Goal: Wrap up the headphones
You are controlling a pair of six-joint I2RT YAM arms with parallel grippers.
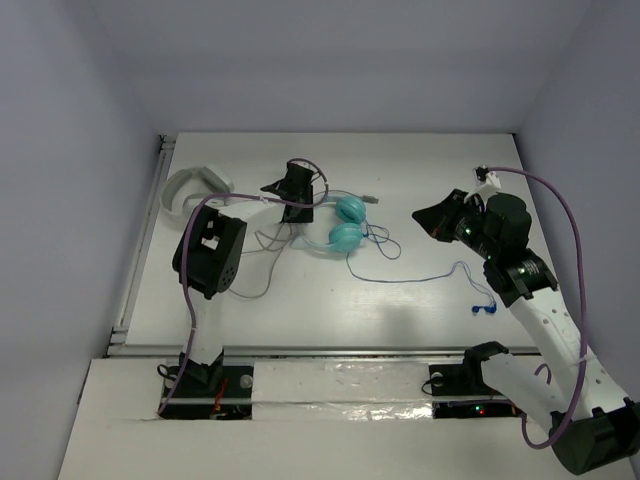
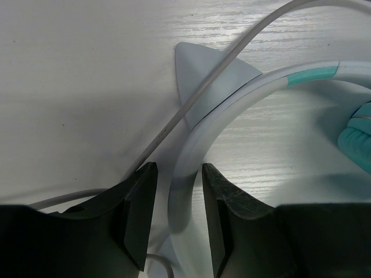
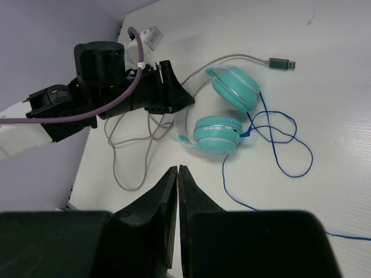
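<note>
The headphones (image 1: 345, 225) lie at mid-table, with two teal ear cups (image 3: 217, 133) and a white headband (image 2: 191, 156). A separate thin blue cable (image 1: 420, 278) trails right to blue earbuds (image 1: 483, 308). My left gripper (image 1: 296, 196) is low over the headband. In the left wrist view the left gripper (image 2: 179, 174) is open, with one finger on each side of the band. My right gripper (image 1: 420, 216) hovers right of the ear cups. In the right wrist view the right gripper (image 3: 178, 171) is shut and empty.
All-white headphones (image 1: 190, 190) lie at the back left. Their grey cable (image 1: 260, 262) loops near the left arm and crosses the teal headphones' white headband (image 2: 191, 98). It ends in a USB plug (image 3: 281, 63). A grey triangular ear (image 2: 203, 69) sticks out from the headband.
</note>
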